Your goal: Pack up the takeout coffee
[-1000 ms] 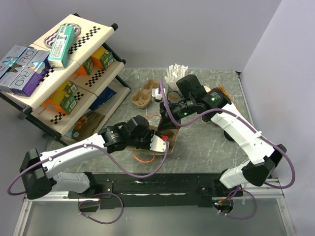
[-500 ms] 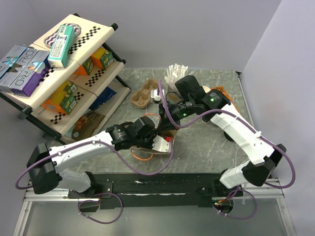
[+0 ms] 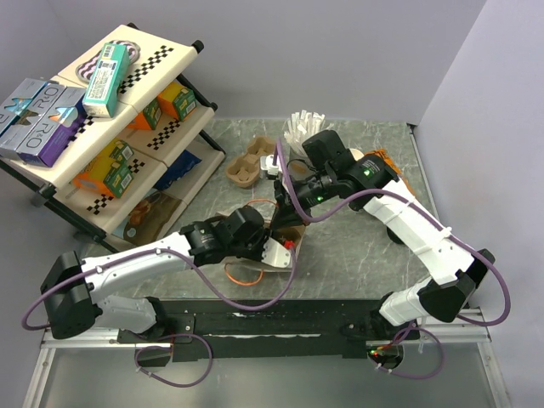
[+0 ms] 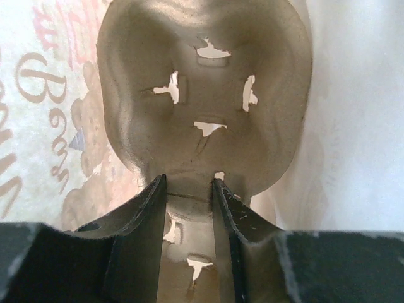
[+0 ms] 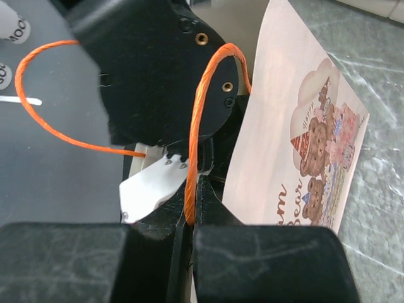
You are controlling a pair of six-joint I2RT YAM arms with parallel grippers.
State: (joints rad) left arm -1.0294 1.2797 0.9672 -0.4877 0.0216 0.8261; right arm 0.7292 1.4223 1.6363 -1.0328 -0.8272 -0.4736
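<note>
Left fingers (image 4: 140, 243) clamped partway, right fingers (image 5: 252, 265) tight together

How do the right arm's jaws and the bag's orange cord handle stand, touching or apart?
Touching. The right wrist view shows the orange cord handle running down between the shut jaws of the right gripper.

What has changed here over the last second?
The left gripper shifted slightly toward the near edge, with the pulp cup carrier it grips inside the bear-print bag. Nothing was taken or released: the right gripper stays shut on the orange handle. Shelf and spare carrier unmoved.
</note>
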